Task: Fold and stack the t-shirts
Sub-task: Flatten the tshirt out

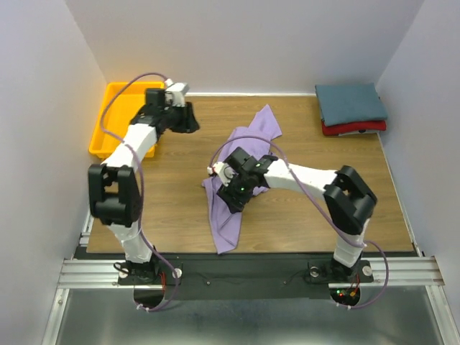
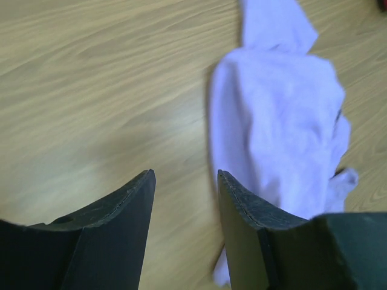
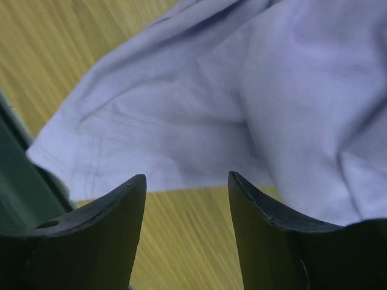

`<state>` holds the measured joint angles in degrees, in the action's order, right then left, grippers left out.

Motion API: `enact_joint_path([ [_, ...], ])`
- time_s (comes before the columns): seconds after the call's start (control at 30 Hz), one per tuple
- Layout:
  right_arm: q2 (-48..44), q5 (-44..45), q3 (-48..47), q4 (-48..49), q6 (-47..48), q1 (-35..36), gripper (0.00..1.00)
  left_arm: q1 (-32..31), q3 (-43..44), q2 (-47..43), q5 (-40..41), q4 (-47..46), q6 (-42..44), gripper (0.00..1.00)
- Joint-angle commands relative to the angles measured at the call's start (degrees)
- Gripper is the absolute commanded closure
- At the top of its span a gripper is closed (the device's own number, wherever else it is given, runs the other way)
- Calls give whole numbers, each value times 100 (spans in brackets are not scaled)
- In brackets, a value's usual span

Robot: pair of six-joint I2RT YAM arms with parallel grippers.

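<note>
The left fingers stand apart and hold nothing, over bare table, left of the crumpled lavender t-shirt. The right fingers stand apart too, empty, over its near part. The folded teal t-shirt lies on the red t-shirt, far right.

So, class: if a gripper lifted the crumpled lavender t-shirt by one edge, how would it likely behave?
The lavender t-shirt lies in soft folds and wrinkles, so it would probably hang limp. Its thin cloth looks light. Pushed, it would likely bunch up rather than slide whole.

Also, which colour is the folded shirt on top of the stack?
The top shirt is dark teal; top external view shows it best.
</note>
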<state>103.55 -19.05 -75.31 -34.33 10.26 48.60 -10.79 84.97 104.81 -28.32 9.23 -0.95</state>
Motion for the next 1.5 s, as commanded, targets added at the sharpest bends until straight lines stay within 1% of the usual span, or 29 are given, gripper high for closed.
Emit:
enact_joint_path([
  [0.0, 454, 498, -422, 22, -182, 324, 37, 462, -934, -1013, -341, 324, 656, 43],
  [0.1, 657, 657, -458, 75, -183, 448, 30, 516, -1577, -1305, -367, 324, 876, 43],
  [0.2, 973, 806, -502, 119, -209, 475, 30, 516, -1895, -1534, -359, 342, 1017, 43],
  [0.23, 1070, 867, -520, 145, -261, 475, 36, 516, -2070, -1543, -298, 360, 1061, 43],
  [0.27, 1106, 885, -529, 163, -279, 475, 45, 516, -2150, -1552, -280, 377, 1071, 43],
  [0.3, 1115, 920, -529, 163, -314, 475, 67, 507, -2325, -1543, -306, 395, 1088, 44],
  [0.37, 1045, 1096, -494, 154, -323, 484, 84, 455, -2467, -1517, -306, 439, 1176, 49],
  [0.4, 836, 1157, -450, 154, -323, 475, 97, 333, -2581, -1499, -332, 508, 1228, 51],
  [0.43, 686, 1236, -406, 154, -323, 466, 99, 253, -2634, -1473, -332, 544, 1281, 52],
  [0.5, 378, 1421, -230, 154, -297, 431, 99, 60, -2731, -1368, -315, 588, 1360, 53],
  [0.6, -411, 1570, -29, 146, -183, 326, 99, -475, -2767, -1157, -245, 597, 1431, 47],
  [0.73, -844, 1632, 244, 128, -103, 159, 99, -881, -2705, -850, -385, 422, 1317, 44],
  [0.83, -959, 1536, 411, 110, -165, 10, 99, -1030, -2539, -577, -630, 351, 1264, 44],
  [0.9, -1082, 1483, 482, 102, -235, -96, 100, -1180, -2433, -244, -570, 377, 1238, 44],
  [0.93, -1178, 1457, 534, 75, -270, -244, 99, -1215, -2267, -16, -404, 430, 1212, 64],
  [1.0, -1336, 1509, 605, -12, -244, -560, 99, -1128, -2038, 118, -124, 674, 1281, 93],
  [1.03, -1424, 1562, 657, -56, -218, -693, 99, -1032, -2002, 57, -8, 720, 1290, 100],
  [1.07, -1643, 1588, 753, -135, -139, -1033, 99, -778, -1958, -22, 36, 807, 1343, 100],
  [1.1, -1645, 1580, 824, -136, -138, -1037, 99, -776, -1958, -127, 37, 860, 1404, 100],
  [1.13, -1836, 1571, 920, -205, -25, -1437, 100, -480, -1897, -345, 11, 939, 1596, 100],
  [1.17, -1916, 1571, 921, -241, 45, -1624, 99, -390, -1862, -470, -16, 1062, 1598, 100],
  [1.2, -1969, 1580, 1000, -267, 107, -1956, 99, -320, -1826, -601, -68, 1367, 1937, 100],
  [1.23, -2066, 1588, 1035, -320, 203, -2099, 99, -319, -1826, -759, -25, 1501, 2097, 100],
  [1.27, -2084, 1554, 1088, -355, 256, -2222, 99, -354, -1869, -1126, -16, 1729, 2421, 100],
  [1.33, -2128, 1536, 1132, -417, 318, -2511, 100, -555, -2097, -1541, 88, 1906, 2652, 100],
  [1.37, -2128, 1475, 1132, -452, 327, -2574, 99, -652, -2177, -1908, 98, 2028, 2835, 100],
  [1.4, -2137, 1448, 1141, -513, 327, -2705, 99, -766, -2247, -2095, 98, 2352, 3177, 100],
  [1.43, -2146, 1448, 1150, -548, 353, -2750, 100, -1072, -2483, -2288, 133, 2451, 3311, 100],
  [1.47, -2172, 1439, 1167, -566, 380, -2803, 99, -1231, -2616, -2690, 116, 2678, 3442, 100],
])
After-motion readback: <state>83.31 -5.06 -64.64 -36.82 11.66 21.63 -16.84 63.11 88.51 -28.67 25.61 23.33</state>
